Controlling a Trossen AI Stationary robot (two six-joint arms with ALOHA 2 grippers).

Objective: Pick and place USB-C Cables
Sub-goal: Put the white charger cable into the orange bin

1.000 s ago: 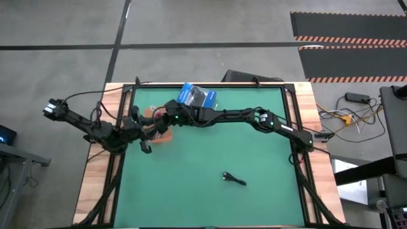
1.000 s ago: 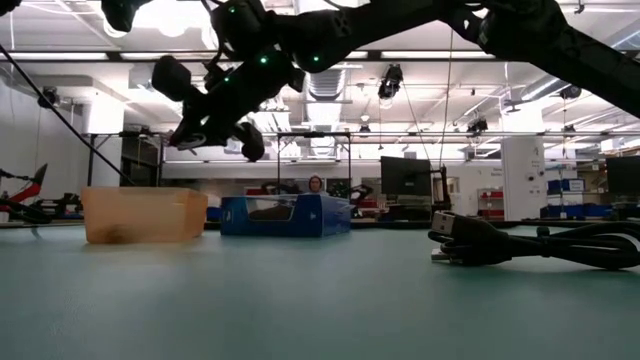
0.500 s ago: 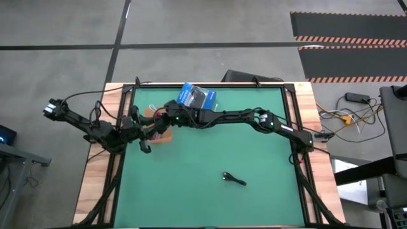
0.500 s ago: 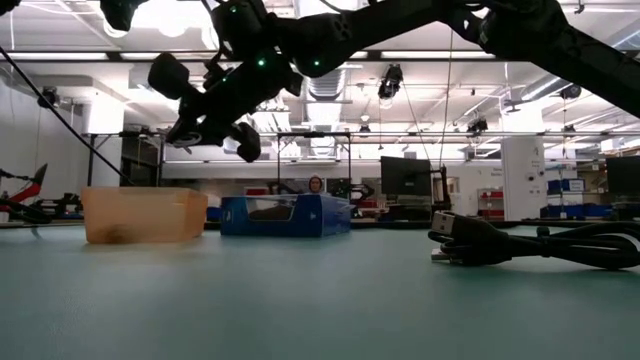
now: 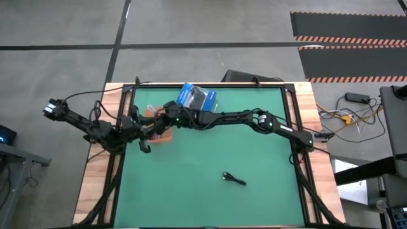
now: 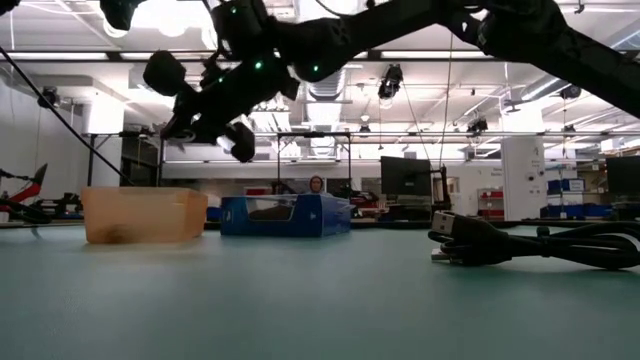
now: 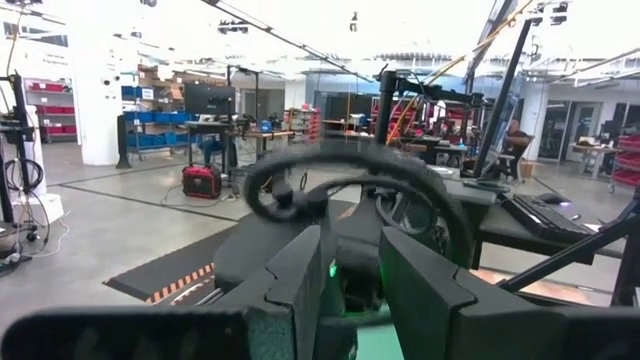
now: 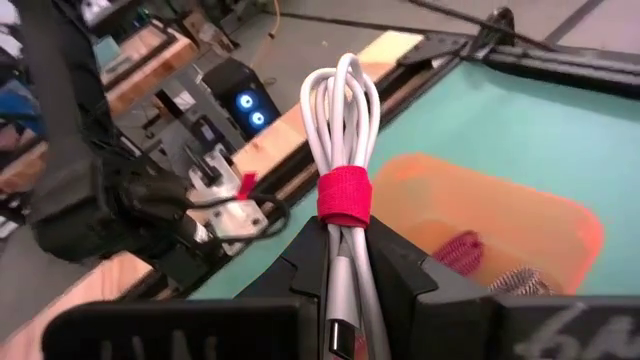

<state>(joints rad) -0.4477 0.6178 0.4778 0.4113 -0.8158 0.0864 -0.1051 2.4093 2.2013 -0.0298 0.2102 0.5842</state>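
Note:
My right gripper (image 5: 164, 118) is shut on the white USB-C cable (image 8: 340, 110), a coiled bundle with a red tie, high over the high-sided orange tray. In the right wrist view the dark red cable (image 8: 460, 248) and the grey braided cable (image 8: 517, 284) lie in the tray (image 8: 560, 215). The black cable (image 5: 234, 179) lies on the green mat near the table's middle and also shows in the low view as the black cable (image 6: 520, 243). My left gripper (image 7: 352, 265) hovers open by the tray's left side, holding nothing. My right gripper pinches the white cable's bundled strands just below the red tie (image 8: 344, 190) between its two fingers (image 8: 395, 255). The fingers lie along the bundle. The looped end (image 8: 340, 75) sticks out past the fingertips. The cable is lifted clear above the tray.
A blue box (image 5: 197, 97) with a black picture sits at the far edge beside the tray and shows in the low view as the blue box (image 6: 285, 215). My left arm (image 5: 95, 127) reaches in over the wooden left border. Bare green mat (image 5: 191, 184) spreads toward the near edge.
My right gripper has drifted a little toward the table's left edge and slightly up over the tray, keeping the white cable in its hold.

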